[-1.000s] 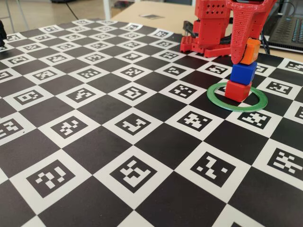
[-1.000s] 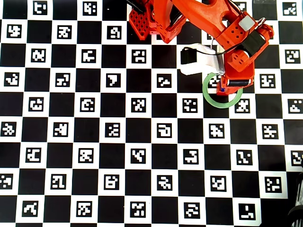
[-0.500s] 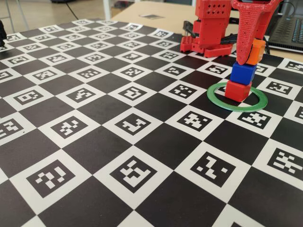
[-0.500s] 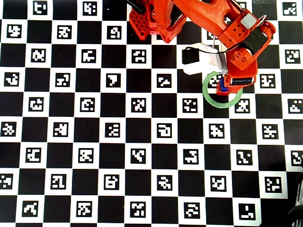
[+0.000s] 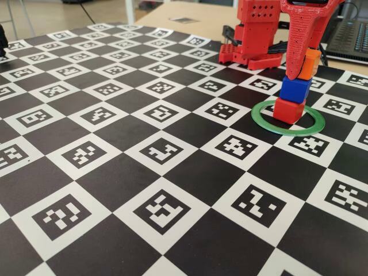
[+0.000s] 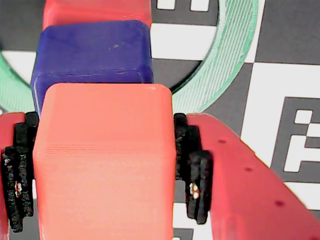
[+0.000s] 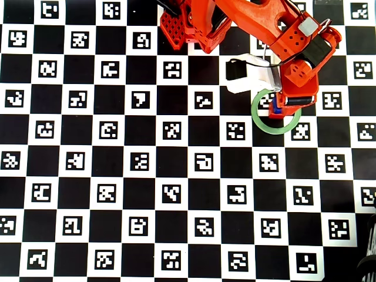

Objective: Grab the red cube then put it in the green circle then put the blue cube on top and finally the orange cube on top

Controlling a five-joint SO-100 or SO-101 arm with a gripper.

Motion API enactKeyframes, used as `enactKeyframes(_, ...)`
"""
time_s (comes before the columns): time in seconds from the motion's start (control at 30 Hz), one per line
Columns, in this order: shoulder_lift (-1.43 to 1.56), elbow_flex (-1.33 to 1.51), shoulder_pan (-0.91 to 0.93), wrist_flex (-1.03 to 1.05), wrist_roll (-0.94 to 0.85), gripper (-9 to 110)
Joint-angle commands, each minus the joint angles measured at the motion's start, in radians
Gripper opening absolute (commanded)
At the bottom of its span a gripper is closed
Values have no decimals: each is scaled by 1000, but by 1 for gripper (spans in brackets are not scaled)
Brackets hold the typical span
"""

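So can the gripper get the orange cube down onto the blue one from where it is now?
It already has. The gripper holds the orange cube on top of the blue cube. Nothing stands between them; the gripper only has to let go and withdraw.

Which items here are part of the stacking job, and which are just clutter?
Job:
- red cube, inside the green circle
- blue cube, on the red cube
- orange cube, held in the pincer on the blue cube

Lying about:
- checkerboard marker mat
- dark device with a lit panel, behind the arm
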Motion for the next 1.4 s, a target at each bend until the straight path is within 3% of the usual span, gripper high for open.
enactKeyframes(0.0, 66, -9, 6, -8, -5, -4)
enactKeyframes(0.7, 78, -11, -3, 46, 69, 41)
enactKeyframes(1.1, 83, -169, -60, 210, 71, 50)
enactKeyframes(1.37, 89, -514, -12, 411, 37, 53)
